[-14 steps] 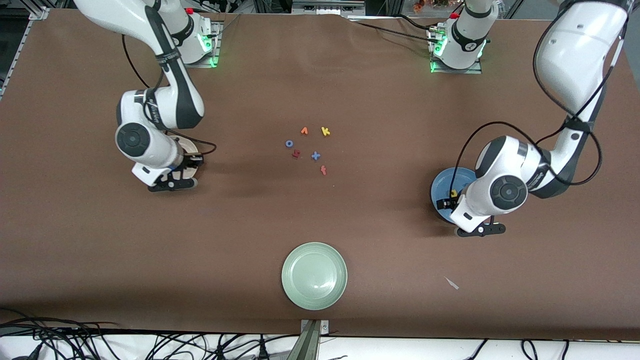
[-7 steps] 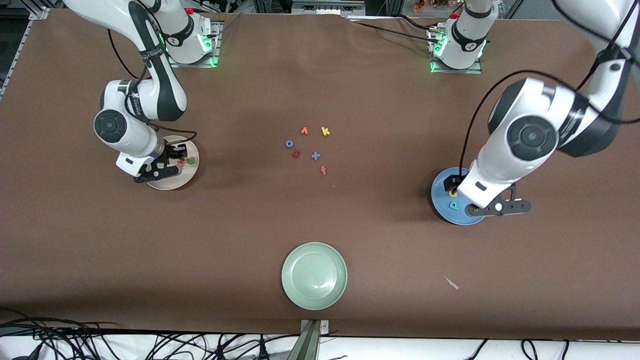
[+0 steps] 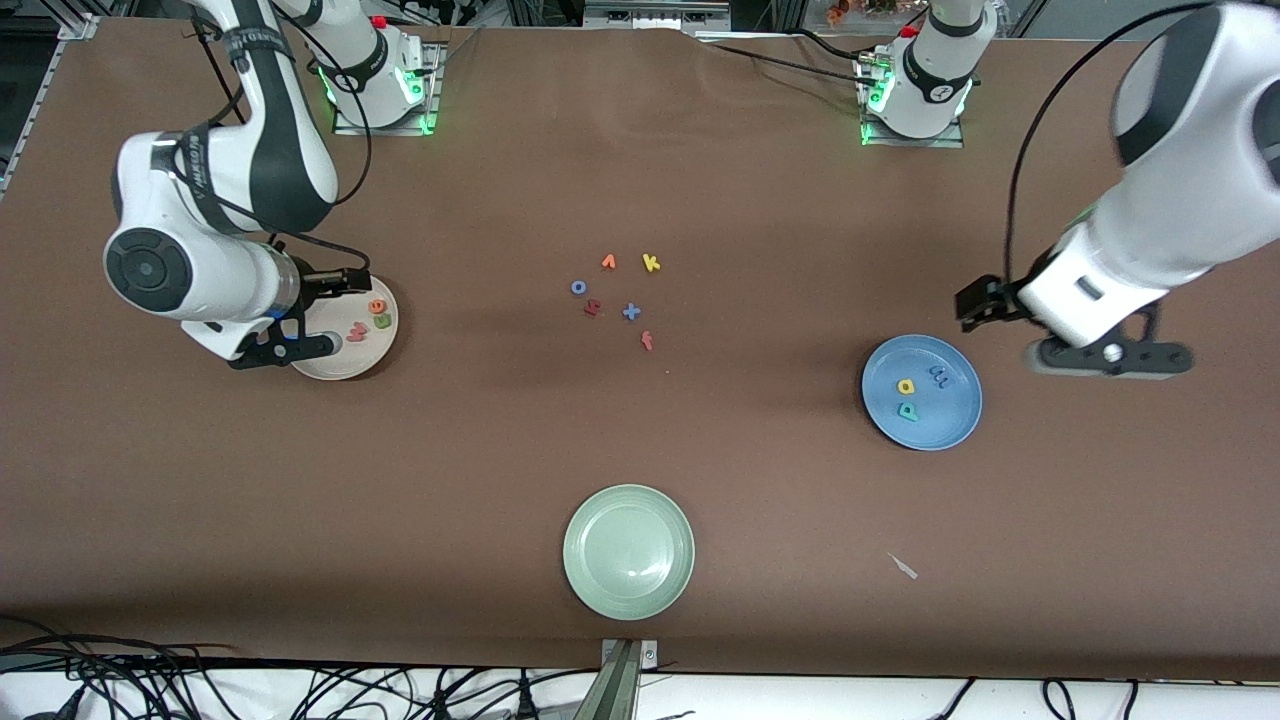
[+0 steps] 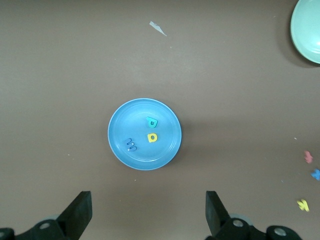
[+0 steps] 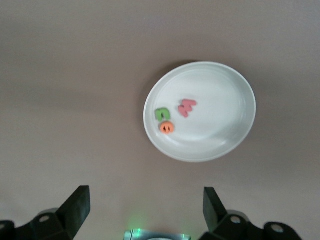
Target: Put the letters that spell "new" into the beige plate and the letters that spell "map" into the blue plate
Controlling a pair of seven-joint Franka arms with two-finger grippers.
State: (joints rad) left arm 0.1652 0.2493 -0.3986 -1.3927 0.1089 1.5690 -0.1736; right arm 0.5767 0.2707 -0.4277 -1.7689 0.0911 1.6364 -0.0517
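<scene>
Two open tools, left tool [image 4: 146, 215] and right tool [image 5: 145, 212], hold nothing; no writing is readable.

Three letters [image 3: 368, 320] lie in each plate [image 3: 335, 368]; six between them.

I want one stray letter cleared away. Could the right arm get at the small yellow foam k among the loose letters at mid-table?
Probably yes. The yellow foam k lies flat on bare table, apart from its neighbours; the right gripper hangs open and empty above the beige plate, nothing between.
</scene>
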